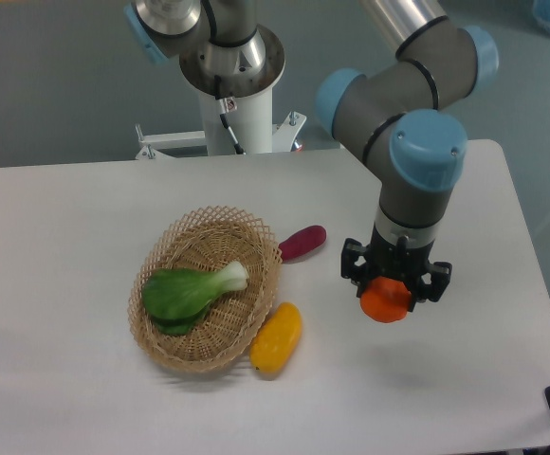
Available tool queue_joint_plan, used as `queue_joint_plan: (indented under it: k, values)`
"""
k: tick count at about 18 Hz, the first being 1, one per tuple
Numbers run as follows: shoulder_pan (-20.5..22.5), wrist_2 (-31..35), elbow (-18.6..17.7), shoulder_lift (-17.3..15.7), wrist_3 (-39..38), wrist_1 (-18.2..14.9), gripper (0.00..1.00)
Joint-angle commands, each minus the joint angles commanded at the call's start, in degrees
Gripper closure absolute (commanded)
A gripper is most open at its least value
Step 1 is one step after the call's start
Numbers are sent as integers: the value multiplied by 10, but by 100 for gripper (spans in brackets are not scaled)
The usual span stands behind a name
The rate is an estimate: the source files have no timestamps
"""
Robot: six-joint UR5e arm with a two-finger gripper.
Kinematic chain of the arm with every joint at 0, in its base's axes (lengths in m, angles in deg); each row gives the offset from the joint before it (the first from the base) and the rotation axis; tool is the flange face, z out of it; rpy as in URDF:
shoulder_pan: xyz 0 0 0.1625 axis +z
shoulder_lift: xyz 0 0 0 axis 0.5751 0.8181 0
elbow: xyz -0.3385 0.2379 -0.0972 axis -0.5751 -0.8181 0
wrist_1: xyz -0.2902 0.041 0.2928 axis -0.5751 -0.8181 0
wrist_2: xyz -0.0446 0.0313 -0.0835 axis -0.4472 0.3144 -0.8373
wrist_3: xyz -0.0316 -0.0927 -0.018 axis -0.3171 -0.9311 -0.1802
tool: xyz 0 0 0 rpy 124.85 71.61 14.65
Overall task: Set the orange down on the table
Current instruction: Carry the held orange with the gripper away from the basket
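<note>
One orange, small, round, bright and smooth-skinned, is hanging above the white bench, right of the wicker basket and well apart from the yellow fruit and the purple vegetable. The jaws are clenching it at its upper sides, leaving its lower half showing. It is probably light and firm, though the smooth round skin is likely making it prone to rolling; gripping across its widest part seems safest.

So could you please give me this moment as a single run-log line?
pincer: shut on orange | orange: held above table, not yet down | basket: holds green vegetable
</note>
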Motion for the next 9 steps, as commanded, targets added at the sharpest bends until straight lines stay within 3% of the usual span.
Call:
queue_joint_plan:
  k: [5, 9]
  values:
    - [-6, 37, -40, 23, 2, 76, 43]
    - [-34, 82, -54, 47, -4, 88, 43]
